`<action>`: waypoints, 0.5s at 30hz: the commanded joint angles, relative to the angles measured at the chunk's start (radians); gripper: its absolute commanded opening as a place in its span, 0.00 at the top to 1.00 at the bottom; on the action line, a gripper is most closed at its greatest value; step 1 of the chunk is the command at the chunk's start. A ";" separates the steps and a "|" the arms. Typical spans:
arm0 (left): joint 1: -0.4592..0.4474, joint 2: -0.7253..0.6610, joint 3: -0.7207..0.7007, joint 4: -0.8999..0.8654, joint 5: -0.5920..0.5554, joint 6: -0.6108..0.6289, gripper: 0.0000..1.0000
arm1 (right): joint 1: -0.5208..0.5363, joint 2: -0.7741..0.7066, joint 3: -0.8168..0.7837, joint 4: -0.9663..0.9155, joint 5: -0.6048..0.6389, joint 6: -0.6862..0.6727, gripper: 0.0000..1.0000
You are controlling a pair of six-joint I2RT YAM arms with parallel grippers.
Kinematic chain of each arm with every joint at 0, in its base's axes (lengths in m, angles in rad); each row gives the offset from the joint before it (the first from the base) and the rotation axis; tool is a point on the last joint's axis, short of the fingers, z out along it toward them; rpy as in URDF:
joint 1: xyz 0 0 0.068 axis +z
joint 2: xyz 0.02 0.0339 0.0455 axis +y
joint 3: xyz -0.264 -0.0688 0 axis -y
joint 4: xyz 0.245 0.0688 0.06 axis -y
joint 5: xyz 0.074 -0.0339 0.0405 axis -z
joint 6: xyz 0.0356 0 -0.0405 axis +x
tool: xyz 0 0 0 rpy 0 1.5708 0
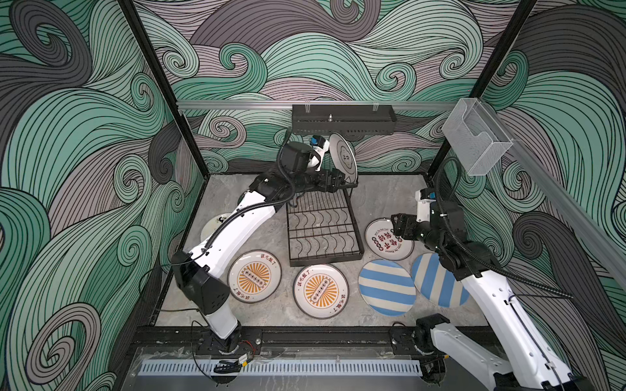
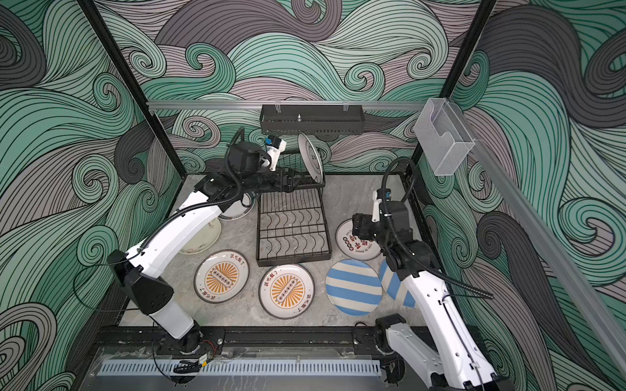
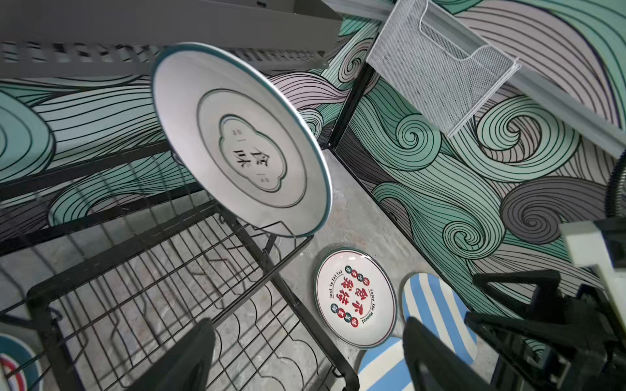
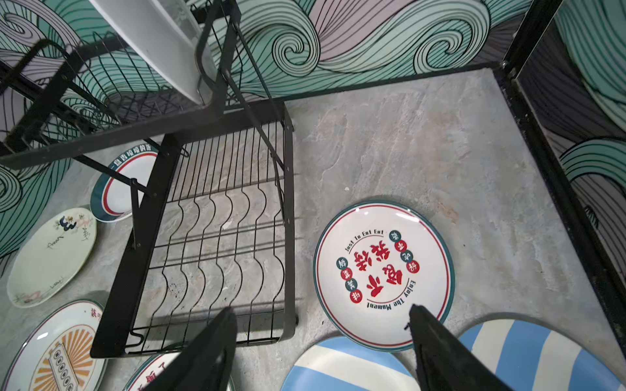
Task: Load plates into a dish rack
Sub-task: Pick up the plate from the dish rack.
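A black perforated shelf (image 1: 343,119) hangs on the far wall (image 1: 305,61). A white wire-mesh basket (image 1: 476,135) is mounted far right, above the grey tabletop (image 1: 389,199).

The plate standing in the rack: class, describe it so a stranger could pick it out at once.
Start at the black wire dish rack. On its raised upper tier, near the back wall, one teal-rimmed white plate stands on edge. The other plates lie flat on the table; this alone is upright.

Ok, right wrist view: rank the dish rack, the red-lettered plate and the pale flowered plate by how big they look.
1. dish rack, largest by far
2. red-lettered plate
3. pale flowered plate, seen slanted and farther off, so the real plates may match.
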 commanded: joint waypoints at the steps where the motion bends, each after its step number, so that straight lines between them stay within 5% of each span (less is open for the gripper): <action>1: -0.035 0.064 0.140 -0.062 -0.069 0.048 0.11 | -0.005 -0.015 -0.038 0.033 -0.027 0.030 0.20; 9: -0.046 0.231 0.400 -0.110 -0.100 0.050 0.11 | -0.006 -0.070 -0.084 0.033 0.006 0.020 0.20; 15: -0.052 0.346 0.532 -0.148 -0.104 0.056 0.21 | -0.006 -0.092 -0.100 0.032 0.016 0.022 0.20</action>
